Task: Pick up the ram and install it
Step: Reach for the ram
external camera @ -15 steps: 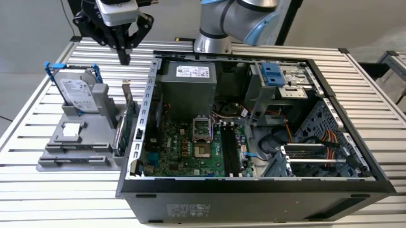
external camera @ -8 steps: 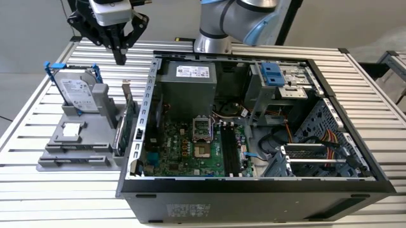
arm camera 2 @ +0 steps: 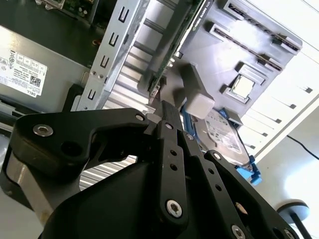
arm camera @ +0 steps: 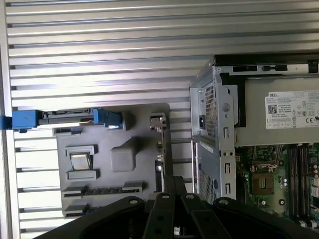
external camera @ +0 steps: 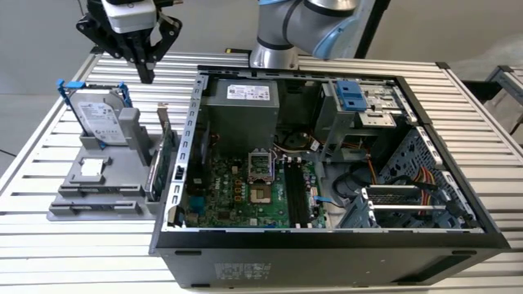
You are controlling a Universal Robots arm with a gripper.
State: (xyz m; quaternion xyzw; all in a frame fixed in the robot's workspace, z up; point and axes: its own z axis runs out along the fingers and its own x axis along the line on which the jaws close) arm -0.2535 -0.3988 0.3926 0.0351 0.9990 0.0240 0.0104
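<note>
My gripper [external camera: 147, 77] hangs above the far end of the grey parts holder [external camera: 102, 205], between the hard drive and the computer case. Its fingers are shut with nothing between them, and in both wrist views the gripper [arm camera 2: 165, 107] [arm camera: 173, 182] points down beside the bracket end of the green expansion card [external camera: 161, 160]. I cannot pick out the ram for certain. A thin dark strip [arm camera: 102, 189] lies in a long slot of the holder, and I cannot tell whether it is the ram.
A silver hard drive in a blue frame [external camera: 100, 119] stands at the holder's far end. The open computer case [external camera: 327, 153] fills the exterior view's right, with its motherboard [external camera: 245, 196] and black memory slots [external camera: 296, 195]. The arm's base [external camera: 274, 55] stands behind the case on the slatted table [external camera: 49, 257].
</note>
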